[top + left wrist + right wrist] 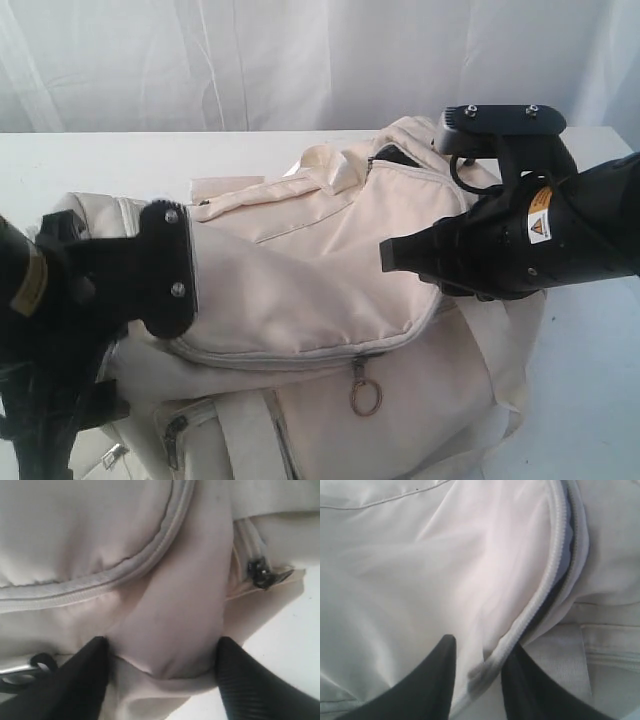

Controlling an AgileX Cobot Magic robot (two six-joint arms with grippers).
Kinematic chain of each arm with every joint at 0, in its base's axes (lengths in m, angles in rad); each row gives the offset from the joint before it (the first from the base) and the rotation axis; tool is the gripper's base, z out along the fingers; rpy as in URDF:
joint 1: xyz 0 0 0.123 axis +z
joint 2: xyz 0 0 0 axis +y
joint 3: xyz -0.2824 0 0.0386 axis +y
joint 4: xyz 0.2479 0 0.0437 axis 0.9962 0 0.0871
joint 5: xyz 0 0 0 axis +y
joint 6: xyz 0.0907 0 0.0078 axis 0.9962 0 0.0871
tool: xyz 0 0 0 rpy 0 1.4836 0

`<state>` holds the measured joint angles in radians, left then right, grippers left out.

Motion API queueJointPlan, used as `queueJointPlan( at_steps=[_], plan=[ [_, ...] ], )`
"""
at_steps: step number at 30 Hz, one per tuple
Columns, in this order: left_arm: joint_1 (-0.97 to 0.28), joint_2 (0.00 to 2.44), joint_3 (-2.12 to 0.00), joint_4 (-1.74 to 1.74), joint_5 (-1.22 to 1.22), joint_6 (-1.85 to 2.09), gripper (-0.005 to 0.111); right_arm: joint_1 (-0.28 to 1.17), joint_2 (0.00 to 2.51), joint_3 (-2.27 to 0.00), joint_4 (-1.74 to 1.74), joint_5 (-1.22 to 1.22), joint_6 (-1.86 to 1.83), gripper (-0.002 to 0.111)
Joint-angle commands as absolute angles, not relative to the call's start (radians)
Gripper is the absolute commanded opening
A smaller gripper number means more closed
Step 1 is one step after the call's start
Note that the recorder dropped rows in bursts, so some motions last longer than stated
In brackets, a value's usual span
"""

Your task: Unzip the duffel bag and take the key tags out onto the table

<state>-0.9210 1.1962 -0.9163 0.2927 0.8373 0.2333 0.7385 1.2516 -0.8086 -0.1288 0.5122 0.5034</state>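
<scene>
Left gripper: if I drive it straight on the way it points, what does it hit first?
The duffel bag: a cream fabric fold sits inside the open left gripper, short of the grey zipper. Depth is unclear.

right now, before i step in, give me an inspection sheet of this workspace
surface: white table, with the bag across its middle
job's things: duffel bag lies on the table; its zip gapes near the right arm, with dark lining showing; key tags not seen
clutter: nothing seen
grippers: left gripper jaws wide apart, with a fold of bag fabric between them; right gripper pinched on the bag's zip edge
cables: black cable looped at the right wrist
surroundings: white curtain behind the table
</scene>
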Motion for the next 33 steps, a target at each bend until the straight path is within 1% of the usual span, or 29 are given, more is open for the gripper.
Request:
queueJointPlan(
  at_steps=[1, 3, 5, 6, 10, 13, 15, 16, 17, 18, 19, 20, 21, 23, 26, 28, 33],
  plan=[
    [-0.920, 1.230, -0.857, 0.421, 0.818, 0.213, 0.040, 0.737, 1.250, -0.817, -0.128, 0.504, 0.501, 0.030],
    [-0.920, 1.239, -0.852, 0.490, 0.812, 0.168, 0.020, 0.737, 1.250, -0.817, -0.128, 0.504, 0.501, 0.030],
    [-0.920, 1.239, -0.851, 0.593, 0.806, 0.071, 0.003, 0.737, 1.250, -0.817, -0.128, 0.504, 0.501, 0.030],
    [-0.920, 1.239, -0.851, 0.660, 0.802, 0.013, 0.000, 0.737, 1.250, -0.817, -0.128, 0.504, 0.501, 0.030],
    [-0.920, 1.239, -0.851, 0.960, 0.811, -0.129, 0.000, 0.737, 1.250, -0.817, -0.128, 0.504, 0.501, 0.030],
    [-0.920, 1.239, -0.851, 1.099, 0.812, -0.176, 0.000, 0.737, 1.250, -0.817, -0.128, 0.504, 0.501, 0.030],
    [-0.920, 1.239, -0.851, 1.120, 0.807, -0.213, 0.004, 0.737, 1.250, -0.817, -0.123, 0.504, 0.501, 0.030],
    [-0.920, 1.239, -0.851, 1.107, 0.802, -0.224, 0.016, 0.737, 1.250, -0.817, -0.123, 0.504, 0.501, 0.030],
    [-0.920, 1.239, -0.851, 1.102, 0.802, -0.245, 0.023, 0.737, 1.250, -0.817, -0.123, 0.504, 0.501, 0.030],
    [-0.920, 1.239, -0.851, 1.083, 0.787, -0.316, 0.041, 0.737, 1.250, -0.817, -0.123, 0.504, 0.501, 0.030],
    [-0.920, 1.239, -0.851, 1.044, 0.777, -0.361, 0.054, 0.737, 1.250, -0.817, -0.121, 0.504, 0.501, 0.030],
    [-0.920, 1.239, -0.851, 1.011, 0.777, -0.367, 0.064, 0.737, 1.250, -0.817, -0.121, 0.504, 0.501, 0.030],
    [-0.920, 1.235, -0.851, 0.985, 0.777, -0.367, 0.072, 0.737, 1.250, -0.817, -0.121, 0.504, 0.501, 0.030],
    [-0.931, 1.213, -0.897, 0.896, 0.813, -0.364, 0.076, 0.737, 1.250, -0.817, -0.121, 0.504, 0.501, 0.030],
    [-0.954, 1.180, -1.044, 0.733, 0.838, -0.366, 0.076, 0.737, 1.250, -0.817, -0.122, 0.502, 0.501, 0.030],
    [-0.956, 1.167, -1.120, 0.525, 0.832, -0.362, 0.076, 0.737, 1.250, -0.817, -0.122, 0.502, 0.501, 0.030],
    [-0.956, 1.167, -1.157, 0.199, 0.832, -0.242, 0.076, 0.737, 1.248, -0.817, -0.122, 0.501, 0.501, 0.030]
  ],
)
